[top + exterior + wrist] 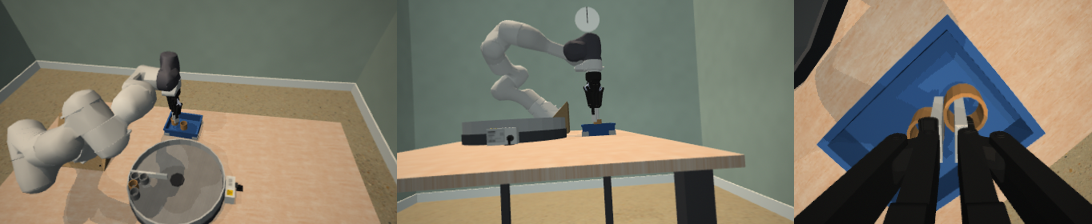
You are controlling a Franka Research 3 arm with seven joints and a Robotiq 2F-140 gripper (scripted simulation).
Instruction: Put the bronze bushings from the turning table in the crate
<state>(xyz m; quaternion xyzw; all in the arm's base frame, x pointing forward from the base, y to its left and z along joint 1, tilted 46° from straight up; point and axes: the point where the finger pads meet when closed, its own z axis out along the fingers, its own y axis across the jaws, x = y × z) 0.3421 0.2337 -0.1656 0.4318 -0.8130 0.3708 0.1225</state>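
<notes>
Bushing (173,122) (599,121) (981,104), partly hidden, seemingly pinched by gripper (175,120) (595,119) (948,110)

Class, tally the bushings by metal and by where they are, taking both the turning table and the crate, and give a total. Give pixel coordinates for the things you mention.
Bronze bushings (183,127) (983,112) in or just over the crate (200,125) (598,130) (884,81): 2
Bronze bushing (132,184) on the turning table (196,168) (513,126): 1
Steel bushings (134,197) on the turning table: 3
Total: 6
</notes>
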